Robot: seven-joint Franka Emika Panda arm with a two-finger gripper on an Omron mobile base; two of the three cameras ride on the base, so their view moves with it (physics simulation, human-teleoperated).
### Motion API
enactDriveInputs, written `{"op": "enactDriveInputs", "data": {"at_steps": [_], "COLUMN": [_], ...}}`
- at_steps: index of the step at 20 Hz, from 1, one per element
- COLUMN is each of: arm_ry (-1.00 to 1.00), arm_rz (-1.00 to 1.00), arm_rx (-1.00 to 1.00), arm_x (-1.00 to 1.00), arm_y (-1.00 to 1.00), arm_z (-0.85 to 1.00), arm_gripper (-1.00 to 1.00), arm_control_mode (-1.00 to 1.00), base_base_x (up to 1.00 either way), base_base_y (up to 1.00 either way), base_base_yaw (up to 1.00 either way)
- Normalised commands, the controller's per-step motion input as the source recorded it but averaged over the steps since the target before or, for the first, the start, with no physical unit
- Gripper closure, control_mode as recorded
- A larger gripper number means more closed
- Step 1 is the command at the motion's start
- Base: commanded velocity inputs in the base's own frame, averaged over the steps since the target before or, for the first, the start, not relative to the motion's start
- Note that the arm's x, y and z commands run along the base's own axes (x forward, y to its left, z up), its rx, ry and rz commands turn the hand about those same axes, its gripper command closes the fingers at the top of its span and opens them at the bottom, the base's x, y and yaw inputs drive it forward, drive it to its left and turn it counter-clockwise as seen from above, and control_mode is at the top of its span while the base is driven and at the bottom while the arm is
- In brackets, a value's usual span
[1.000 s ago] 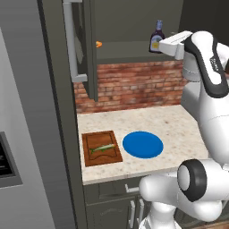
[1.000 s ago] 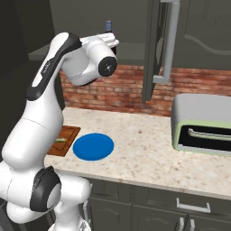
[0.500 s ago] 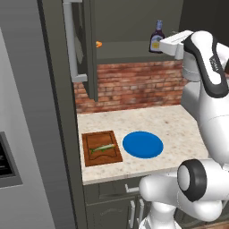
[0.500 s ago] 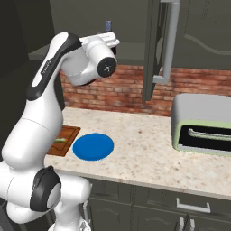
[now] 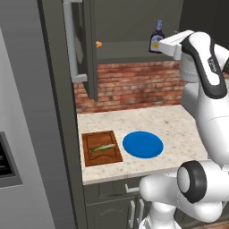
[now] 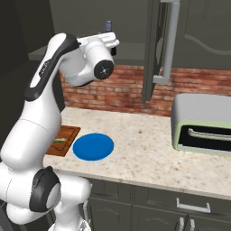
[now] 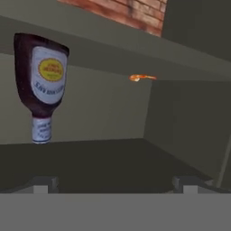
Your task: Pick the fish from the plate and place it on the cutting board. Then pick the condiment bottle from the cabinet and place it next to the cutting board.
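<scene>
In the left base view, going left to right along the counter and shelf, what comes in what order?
Cutting board with the fish on it → blue plate on the counter; up on the cabinet shelf, small orange item → condiment bottle.

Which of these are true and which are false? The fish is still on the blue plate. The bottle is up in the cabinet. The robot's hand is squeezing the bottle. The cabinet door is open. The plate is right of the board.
1. The fish is on the plate. False: it lies on the cutting board, and the plate is bare.
2. The condiment bottle stands on the cabinet shelf. True.
3. The gripper is squeezing the bottle. False: its jaws are open and hold nothing, and the bottle is off to one side in the hand view.
4. The cabinet door is open. True.
5. In the left base view the plate lies right of the board. True.
</scene>
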Motion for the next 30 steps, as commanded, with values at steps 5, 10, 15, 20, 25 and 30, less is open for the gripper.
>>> {"op": "enactDriveInputs", "data": {"at_steps": [5, 10, 15, 20, 25, 30], "arm_ry": [0.0, 0.0, 0.0, 0.0, 0.0, 0.0], "arm_rz": [-0.07, -0.07, -0.05, -0.04, -0.03, 0.0], "arm_rx": [0.0, 0.0, 0.02, 0.05, 0.03, 0.01], "arm_x": [0.08, 0.09, 0.05, 0.03, 0.04, 0.06], "arm_y": [0.0, 0.0, -0.04, -0.09, -0.06, 0.0], "arm_z": [0.0, 0.01, 0.05, 0.08, 0.02, 0.0], "arm_gripper": [-1.0, -1.0, -1.0, -1.0, -1.0, -1.0], "arm_control_mode": [-1.0, -1.0, -1.0, -1.0, -1.0, -1.0], "base_base_x": [0.0, 0.0, 0.0, 0.0, 0.0, 0.0], "base_base_y": [0.0, 0.0, 0.0, 0.0, 0.0, 0.0], "base_base_yaw": [0.0, 0.0, 0.0, 0.0, 0.0, 0.0]}}
